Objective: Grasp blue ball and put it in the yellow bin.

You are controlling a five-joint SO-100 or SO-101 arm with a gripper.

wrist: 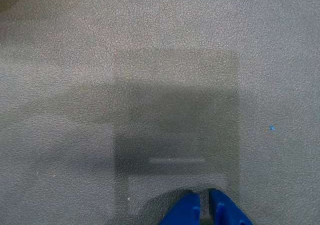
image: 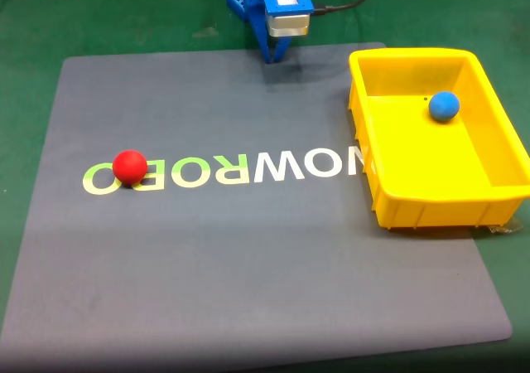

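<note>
From the fixed view we look down at a slant from the near side of the green counter (image: 25, 25), facing the arm at the far edge; the lettering on the grey mat (image: 248, 257) reads upside down to us, and the whole mat and the yellow bin (image: 414, 203) fit in frame. From the wrist view we ride the arm, close above the same mat (wrist: 150, 60), pointing almost straight down, the blue hand (wrist: 204, 210) entering at the bottom edge. Both views share the mat's far strip beneath the hand (image: 276, 55).
</note>
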